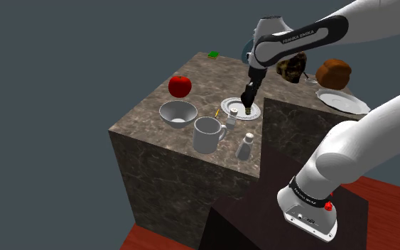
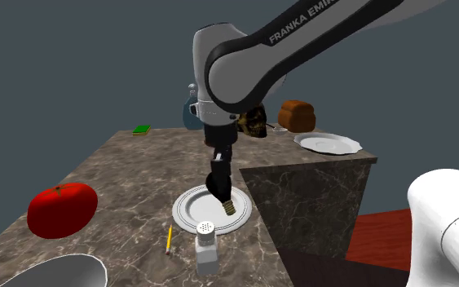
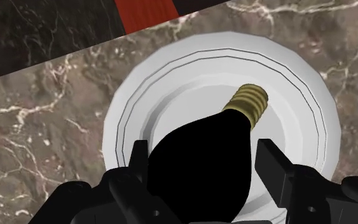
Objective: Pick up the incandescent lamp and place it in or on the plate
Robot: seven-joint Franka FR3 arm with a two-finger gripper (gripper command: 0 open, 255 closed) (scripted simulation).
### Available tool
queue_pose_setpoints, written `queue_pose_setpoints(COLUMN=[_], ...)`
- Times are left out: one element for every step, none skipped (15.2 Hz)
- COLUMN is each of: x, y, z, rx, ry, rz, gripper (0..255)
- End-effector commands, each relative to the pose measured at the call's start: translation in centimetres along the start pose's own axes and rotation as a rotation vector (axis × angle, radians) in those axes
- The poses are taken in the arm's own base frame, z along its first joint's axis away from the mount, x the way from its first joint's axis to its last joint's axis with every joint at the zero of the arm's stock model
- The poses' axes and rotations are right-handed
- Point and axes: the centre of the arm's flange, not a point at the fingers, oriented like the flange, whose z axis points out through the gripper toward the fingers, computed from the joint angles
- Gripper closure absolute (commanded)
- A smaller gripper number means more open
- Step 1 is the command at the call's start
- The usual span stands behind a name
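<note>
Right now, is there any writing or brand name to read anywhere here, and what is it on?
"FRANKA EMIKA": pale letters on a dark part of the arm, shoulder view.
"FRANKA EMI", cut off by the picture's edge: the same lettering, second exterior view.
Pale marks on the dark band at the arm's foot: too small to read.
The lamp and the plate carry no writing.

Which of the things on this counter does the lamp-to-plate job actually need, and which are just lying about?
In the job: gripper, black lamp clasped in it, white plate under it.

Lying about: red apple, bowl, mug, shaker, pencil, loaf, second plate.
</note>
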Motion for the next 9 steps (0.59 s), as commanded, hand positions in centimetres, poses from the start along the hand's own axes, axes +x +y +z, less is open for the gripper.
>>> queue_pose_setpoints(x=[0.0,0.0,0.0,0.0,0.0,0.0,0.0,0.0,0.0], y=[-0.3,-0.4,-0.4,-0.5,-0.5,-0.5,-0.5,-0.5,-0.5], z=[1.7,2.3,2.8,3.0,3.0,3.0,3.0,3.0,3.0], rx=[0.014,0.014,0.014,0.014,0.014,0.014,0.014,0.014,0.014], ry=[-0.035,-0.035,-0.035,-0.035,-0.035,-0.035,-0.035,-0.035,-0.035], rz=[-0.003,-0.003,-0.003,-0.003,-0.003,-0.003,-0.003,-0.003,-0.003], gripper=[255,255,255,255,255,255,255,255,255])
